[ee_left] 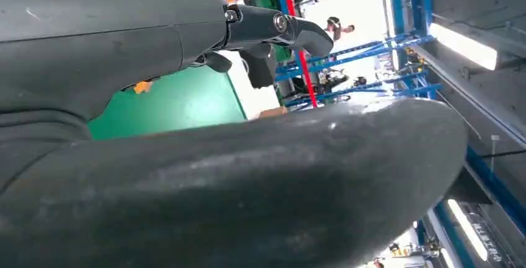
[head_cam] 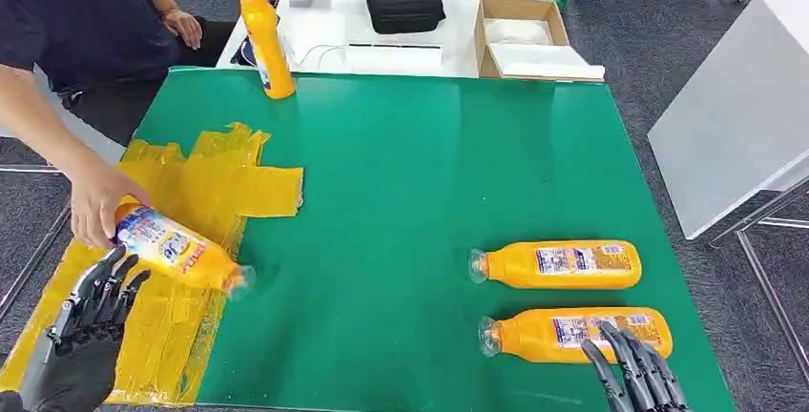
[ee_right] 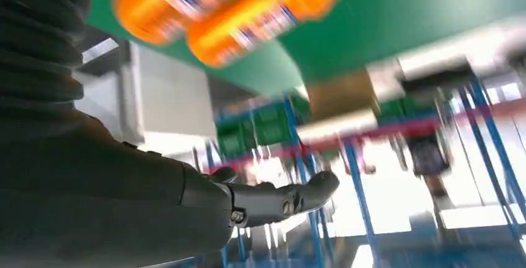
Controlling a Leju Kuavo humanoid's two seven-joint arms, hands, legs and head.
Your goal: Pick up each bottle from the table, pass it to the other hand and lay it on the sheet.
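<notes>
Head view: your light is bright, even, overhead — soft sheen on the green mat [head_cam: 429,174], faint shadows. Right wrist view: bottles [ee_right: 236,7] motion-smeared, background blown out. Left wrist view: ceiling strip lights [ee_left: 462,44] glare — thumb [ee_left: 236,187] near, soft.

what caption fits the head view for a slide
Person's hand holds a bottle over the yellow sheet; both robot hands open.

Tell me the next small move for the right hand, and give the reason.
Probably lower the right hand onto the nearest lying bottle and close on it. The hand is open, its fingers well above that bottle. A person's hand is on the bottle over the yellow sheet, and the left hand is open below it.
</notes>
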